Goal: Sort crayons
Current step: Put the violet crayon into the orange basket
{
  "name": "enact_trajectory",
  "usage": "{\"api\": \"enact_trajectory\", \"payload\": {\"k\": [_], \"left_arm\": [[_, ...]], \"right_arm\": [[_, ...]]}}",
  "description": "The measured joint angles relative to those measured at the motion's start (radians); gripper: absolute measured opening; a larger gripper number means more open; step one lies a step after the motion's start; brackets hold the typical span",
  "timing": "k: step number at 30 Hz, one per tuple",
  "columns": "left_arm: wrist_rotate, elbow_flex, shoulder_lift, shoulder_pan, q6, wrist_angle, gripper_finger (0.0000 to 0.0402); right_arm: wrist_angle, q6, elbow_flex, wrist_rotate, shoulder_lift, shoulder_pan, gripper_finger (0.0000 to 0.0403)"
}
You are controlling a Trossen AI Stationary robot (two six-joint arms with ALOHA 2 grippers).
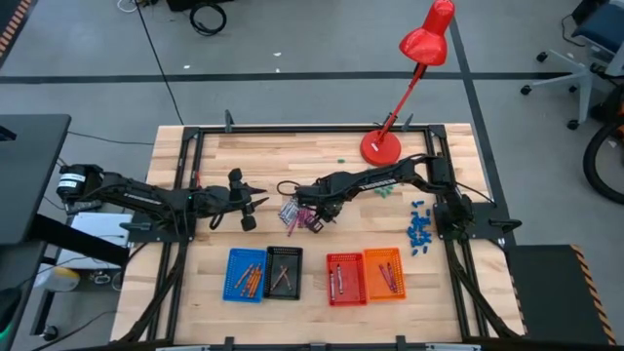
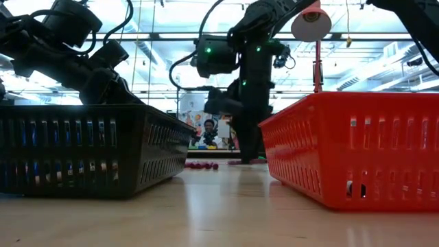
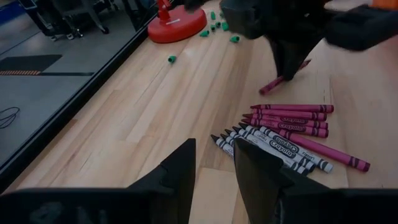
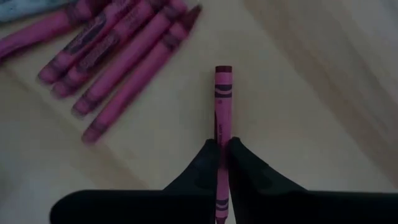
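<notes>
The right gripper (image 4: 222, 152) is pinching one magenta crayon (image 4: 222, 106) between its fingertips, with the loose magenta crayons (image 4: 109, 50) lying just beside it. Farther off, the left gripper (image 3: 214, 165) is hovering, fingers narrowly parted.

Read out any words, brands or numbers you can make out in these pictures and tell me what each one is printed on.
"Crayola": on the wrappers of the magenta crayons and the grey-white crayons in the pile on the table, left wrist view.
Print on the magenta crayon gripped in the right tool: too blurred to read.
No readable text on the baskets or lamp.
</notes>
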Motion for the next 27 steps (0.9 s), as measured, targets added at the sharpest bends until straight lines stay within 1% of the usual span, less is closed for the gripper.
{"api": "enact_trajectory", "payload": {"k": [6, 12, 19, 27], "left_arm": [[0.000, 0.000, 0.000, 0.000, 0.000, 0.000, 0.0118], [0.000, 0.000, 0.000, 0.000, 0.000, 0.000, 0.0118], [0.000, 0.000, 0.000, 0.000, -0.005, 0.000, 0.0118], [0.000, 0.000, 0.000, 0.000, -0.008, 0.000, 0.0118]], "right_arm": [[-0.109, 0.044, 0.002, 0.009, -0.050, 0.029, 0.0027], [-0.214, 0.126, 0.003, 0.023, -0.107, 0.082, 0.0028], [-0.365, 0.330, 0.005, 0.075, -0.177, 0.200, 0.0028], [-0.453, 0.577, 0.006, 0.064, -0.190, 0.359, 0.0028]]}}
